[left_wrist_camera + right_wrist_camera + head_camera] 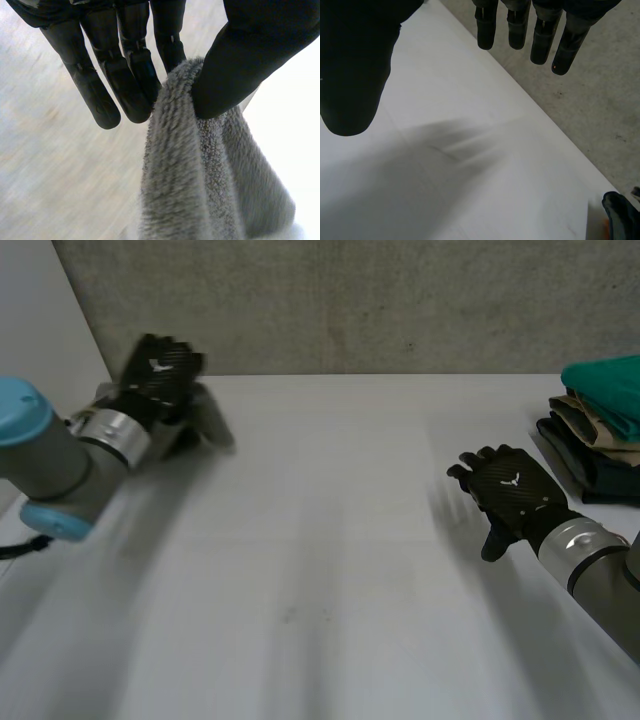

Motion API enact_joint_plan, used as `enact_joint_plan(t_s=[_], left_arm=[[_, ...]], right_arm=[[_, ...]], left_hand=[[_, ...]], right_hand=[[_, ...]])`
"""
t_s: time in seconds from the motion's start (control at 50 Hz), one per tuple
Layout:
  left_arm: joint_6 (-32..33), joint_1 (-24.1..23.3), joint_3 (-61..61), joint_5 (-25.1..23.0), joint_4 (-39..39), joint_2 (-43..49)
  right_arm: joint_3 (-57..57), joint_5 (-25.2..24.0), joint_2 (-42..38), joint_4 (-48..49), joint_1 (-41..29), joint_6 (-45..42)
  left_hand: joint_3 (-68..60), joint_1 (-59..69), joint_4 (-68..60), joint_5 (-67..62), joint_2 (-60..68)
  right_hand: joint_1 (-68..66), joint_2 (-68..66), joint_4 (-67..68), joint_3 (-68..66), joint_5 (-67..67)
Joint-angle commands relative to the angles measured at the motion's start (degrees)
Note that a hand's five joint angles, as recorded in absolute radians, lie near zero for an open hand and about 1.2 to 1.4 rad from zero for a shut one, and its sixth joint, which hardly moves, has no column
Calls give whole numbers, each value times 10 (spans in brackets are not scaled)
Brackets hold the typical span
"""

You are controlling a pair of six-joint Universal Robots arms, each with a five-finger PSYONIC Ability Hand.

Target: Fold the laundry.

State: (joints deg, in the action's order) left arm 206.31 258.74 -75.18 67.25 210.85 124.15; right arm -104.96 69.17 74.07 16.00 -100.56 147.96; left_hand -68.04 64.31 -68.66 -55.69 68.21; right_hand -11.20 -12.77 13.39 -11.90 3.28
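**Q:** Where's the cloth?

**A:** In my left hand (pixel 158 370), near the far left edge of the worktop (pixel 330 540). The grey cloth (pixel 200 180) is pinched between the thumb and the fingers (pixel 102 95), and the rest hangs below the palm.

**Q:** And the other one?

**A:** My right hand (pixel 510 488) is relaxed, fingers straight, nothing in it. It hovers over bare worktop just beside the folded stack (pixel 600 425).

**Q:** What worries you from here?

**A:** The pinch. The thumb seems to catch only a fold near the cloth's edge, and the pile looks soft. I judge that a quick swing inward could pull it free and drop it off the worktop. I also hold it at a single point, so it may land bunched rather than flat, and I'd be folding a lump.

**Q:** And the stack?

**A:** It's close to my right arm. If I reach across to take a second corner without care, the forearm could knock it over.
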Motion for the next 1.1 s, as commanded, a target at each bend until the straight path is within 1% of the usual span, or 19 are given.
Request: enact_joint_plan(t_s=[0.02, 0.06, 0.12, 0.14, 0.16, 0.2, 0.24, 0.3, 0.32, 0.36, 0.44, 0.54, 0.56, 0.62, 0.68, 0.78, 0.92, 1.04, 1.1], left_arm=[[-113, -167, -146, 1, 0, -91], [-129, -199, -157, 0, -1, -84], [-156, -268, -170, -5, -5, -59], [-162, -278, -173, -5, -6, -58], [-170, -298, -175, -9, -6, -58], [-174, -303, -181, -8, -5, -62], [-178, -299, -182, -3, 2, -79], [-176, -276, -177, 5, 3, -101], [-173, -247, -177, 13, 2, -113], [-170, -220, -179, 25, 0, -120], [-151, -177, -181, 70, -9, -130], [-81, -152, -201, 135, -59, -151], [-52, -146, -213, 156, -85, -159], [-18, -141, -240, 194, -138, -173], [-14, -143, -262, 215, -167, -181], [-45, -151, -300, 228, -206, -192], [-109, -169, -308, 231, -211, -183], [-117, -170, -300, 230, -201, -143], [-118, -170, -289, 234, -194, -119]], right_arm=[[2, 11, 8, 0, 1, 31], [2, 12, 9, 0, 1, 31], [2, 15, 9, 1, 1, 31], [2, 15, 8, 1, 1, 31], [2, 14, 8, 1, 1, 31], [3, 14, 8, 1, 1, 31], [4, 14, 8, 1, 1, 32], [5, 14, 8, 0, 0, 32], [8, 15, 8, -2, -2, 31], [12, 15, 8, -5, -3, 31], [15, 16, 8, -16, -4, 26], [22, 16, 28, -69, -31, 24], [26, 16, 34, -82, -38, 25], [39, 16, 42, -127, -61, 24], [53, 15, 39, -153, -78, 24], [100, 19, -2, -166, -150, 8], [161, 35, -73, -167, -220, -22], [218, 49, -156, -141, -271, -37], [232, 57, -184, -110, -280, -38]], left_hand=[[-120, 157, -113, -143, 118], [-120, 157, -113, -143, 118], [-108, 145, -102, -132, 106], [-1, 39, 5, -25, 0], [203, -165, 209, 179, -204], [364, -327, 370, 340, -366], [463, -426, 470, 440, -465], [466, -428, 472, 442, -467], [466, -428, 472, 442, -467], [464, -427, 470, 440, -466], [455, -418, 462, 432, -457], [455, -418, 462, 432, -457], [455, -418, 462, 432, -457], [455, -418, 462, 432, -457], [454, -417, 460, 430, -456], [452, -415, 458, 429, -454], [445, -408, 452, 422, -447], [343, -306, 349, 319, -345], [199, -161, 205, 175, -200]], right_hand=[[12, 28, -34, 19, -33], [12, 28, -34, 19, -33], [12, 28, -34, 19, -33], [12, 28, -34, 19, -33], [12, 28, -34, 19, -33], [12, 28, -34, 19, -33], [12, 28, -34, 19, -33], [12, 28, -34, 19, -33], [12, 28, -34, 19, -33], [12, 28, -34, 19, -33], [12, 28, -34, 19, -33], [12, 28, -34, 19, -33], [12, 28, -34, 19, -33], [12, 28, -34, 19, -33], [12, 28, -34, 19, -33], [12, 28, -34, 19, -33], [12, 28, -34, 19, -33], [12, 28, -34, 19, -33], [12, 28, -34, 19, -33]])
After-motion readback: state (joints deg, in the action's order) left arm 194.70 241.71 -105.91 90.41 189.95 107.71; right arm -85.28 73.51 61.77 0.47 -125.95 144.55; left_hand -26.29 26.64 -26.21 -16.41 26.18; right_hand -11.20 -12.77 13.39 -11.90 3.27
